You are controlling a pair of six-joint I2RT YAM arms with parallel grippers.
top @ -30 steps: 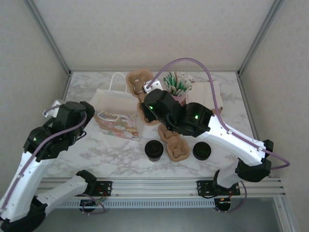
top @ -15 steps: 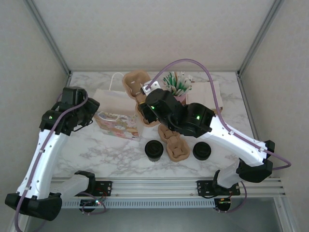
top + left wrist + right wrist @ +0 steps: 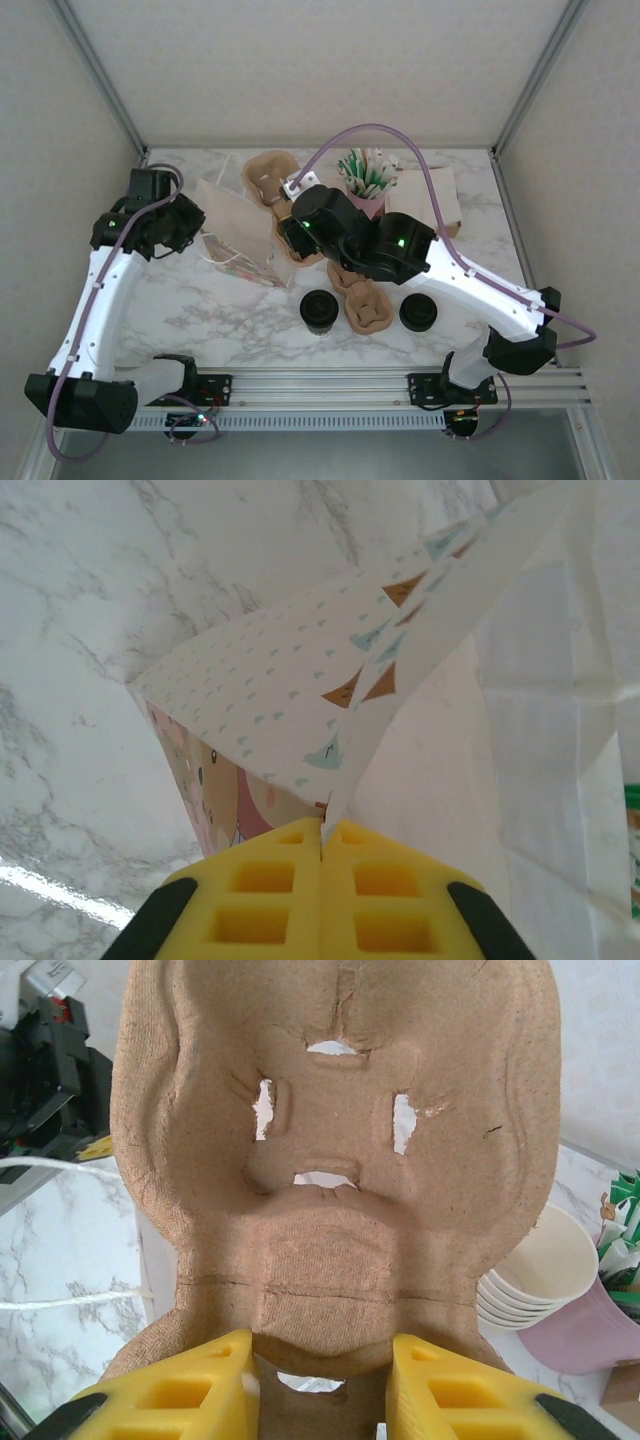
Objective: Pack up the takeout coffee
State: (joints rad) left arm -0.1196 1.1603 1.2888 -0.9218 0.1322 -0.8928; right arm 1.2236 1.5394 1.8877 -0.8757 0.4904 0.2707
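The right pincer (image 3: 320, 1342) is tucked under its own wrist in the overhead view. The wrist view shows its yellow fingers (image 3: 175, 1385) set narrowly on either side of the waist of a brown moulded-pulp cup carrier (image 3: 330, 1160), holding it raised at the far middle, and the carrier's rim runs off the frame. The left pincer (image 3: 322, 832) is closed tight, pinching the top edge of a white paper bag printed with small pastel shapes (image 3: 270, 700) at the left. What lies inside the bag cannot be made out. The takeout coffee, a small cup with a round black plastic lid (image 3: 320, 310), stands upright on the marble tabletop (image 3: 200, 310) near the front centre. Its long axis is vertical, its lid faces up, and the lid hides most of its body. It stands just left of a second pulp carrier (image 3: 366, 310), and a squat black round stack (image 3: 418, 313) lies to that carrier's right. At the far side a pink cup (image 3: 590, 1335) holds green-and-white sticks (image 3: 362, 172), beside nested cream paper cups (image 3: 535, 1260).
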